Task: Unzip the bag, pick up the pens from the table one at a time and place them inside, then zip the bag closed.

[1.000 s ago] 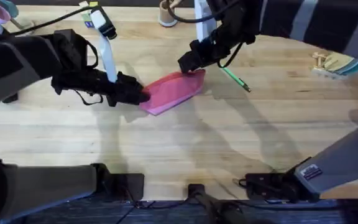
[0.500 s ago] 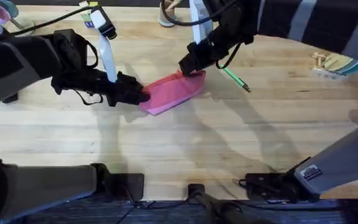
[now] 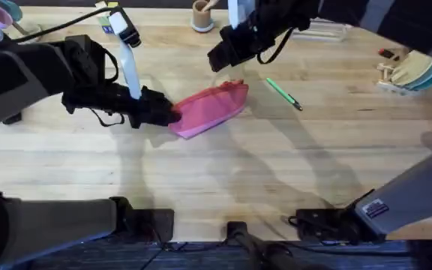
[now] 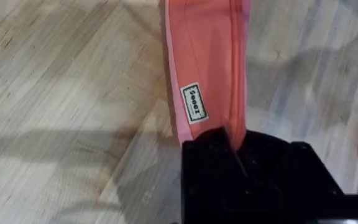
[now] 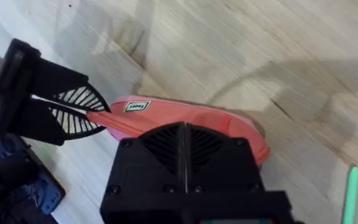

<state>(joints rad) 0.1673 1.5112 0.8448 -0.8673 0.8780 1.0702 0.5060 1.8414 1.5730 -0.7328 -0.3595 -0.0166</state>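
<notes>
The pink-red bag (image 3: 210, 109) lies slanted on the table (image 3: 223, 172). My left gripper (image 3: 167, 114) is shut on its near-left end; in the left wrist view the black fingers (image 4: 253, 168) clamp the end of the bag (image 4: 207, 56) beside its white label. My right gripper (image 3: 220, 58) hovers above and beyond the bag's right end, apart from it. Its fingers (image 5: 166, 146) are pressed together with nothing visible between them, over the bag (image 5: 142, 118). A green pen (image 3: 283, 94) lies on the wood to the right of the bag, and its tip end shows as the pen (image 5: 351, 193).
A wooden cup (image 3: 201, 15) stands at the far edge behind the right gripper. A white and blue object (image 3: 120, 28) lies behind the left arm. A clear tray (image 3: 328, 30) sits at the far right, and a rack of coloured plates (image 3: 411, 75) stands at the right.
My right gripper has lifted off the bag's right end and moved toward the far edge. The left gripper and the bag have stayed put.
</notes>
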